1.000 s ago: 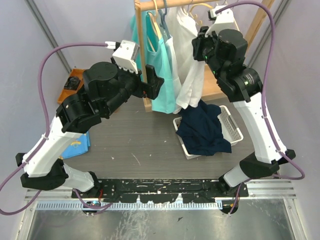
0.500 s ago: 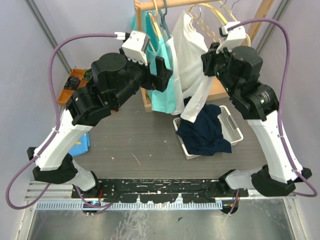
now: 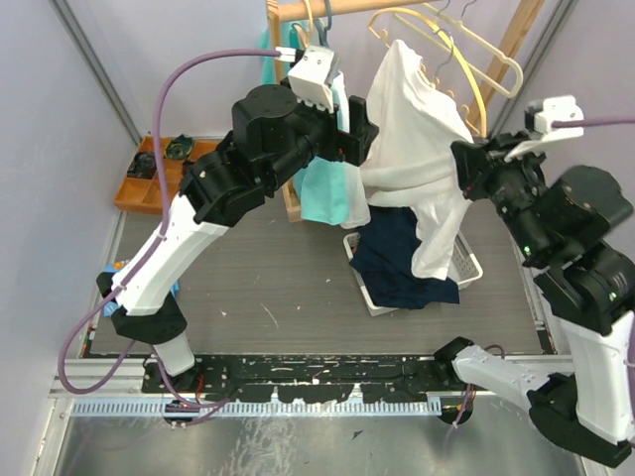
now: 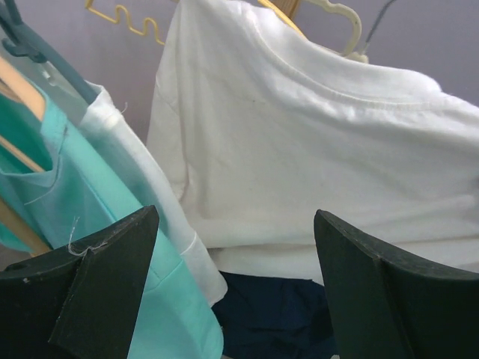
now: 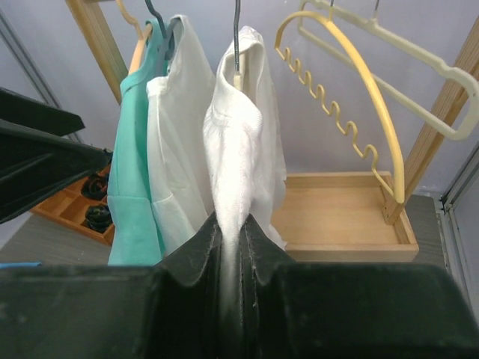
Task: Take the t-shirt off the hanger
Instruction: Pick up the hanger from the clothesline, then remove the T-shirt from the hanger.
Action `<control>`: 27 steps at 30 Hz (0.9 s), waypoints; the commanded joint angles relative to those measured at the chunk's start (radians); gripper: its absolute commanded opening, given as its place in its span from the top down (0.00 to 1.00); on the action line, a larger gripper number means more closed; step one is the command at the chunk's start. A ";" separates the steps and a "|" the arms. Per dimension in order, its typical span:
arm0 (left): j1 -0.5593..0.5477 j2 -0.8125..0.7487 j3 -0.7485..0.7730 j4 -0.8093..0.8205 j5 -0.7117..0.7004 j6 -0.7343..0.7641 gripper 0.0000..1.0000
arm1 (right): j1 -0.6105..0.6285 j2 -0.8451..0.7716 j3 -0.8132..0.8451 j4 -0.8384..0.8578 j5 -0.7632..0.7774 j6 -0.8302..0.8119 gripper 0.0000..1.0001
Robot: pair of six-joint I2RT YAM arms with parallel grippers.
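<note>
A white t-shirt [image 3: 412,119] hangs on a hanger from the wooden rail and is stretched out toward the right. My right gripper [image 3: 466,171] is shut on its fabric; in the right wrist view the cloth [image 5: 238,142] runs up from between the shut jaws [image 5: 233,239] to the dark hanger hook [image 5: 236,37]. My left gripper [image 3: 359,149] is open and empty just left of the shirt; in the left wrist view the shirt [image 4: 314,149] fills the space beyond its spread fingers [image 4: 105,284].
A teal shirt [image 3: 322,188] and another white garment [image 5: 176,149] hang to the left on the same rail. Empty yellow and cream hangers [image 3: 466,55] hang to the right. A white basket [image 3: 461,253] with a navy garment [image 3: 402,258] sits below. An orange tray [image 3: 139,178] is at the left.
My right gripper has pulled the white t-shirt out to the right and away from the rail. My left arm has moved right, beside the shirt.
</note>
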 commanded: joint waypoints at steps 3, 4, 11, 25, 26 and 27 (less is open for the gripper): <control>0.005 0.030 0.026 0.113 0.069 -0.023 0.09 | 0.002 -0.102 0.028 0.120 -0.016 -0.049 0.99; 0.005 0.031 0.024 0.121 0.070 -0.024 0.09 | 0.002 -0.115 0.029 0.133 -0.014 -0.056 0.99; 0.005 0.019 -0.013 0.190 0.075 -0.026 0.09 | -0.007 -0.175 0.052 0.261 -0.011 -0.086 0.99; 0.005 0.018 -0.014 0.208 0.083 -0.036 0.10 | -0.041 -0.111 0.214 0.431 -0.019 -0.142 0.99; 0.004 0.017 -0.015 0.206 0.083 -0.037 0.10 | -0.040 -0.109 0.219 0.444 -0.020 -0.144 0.99; 0.004 0.016 -0.015 0.206 0.082 -0.037 0.10 | -0.042 -0.108 0.222 0.455 -0.021 -0.144 0.99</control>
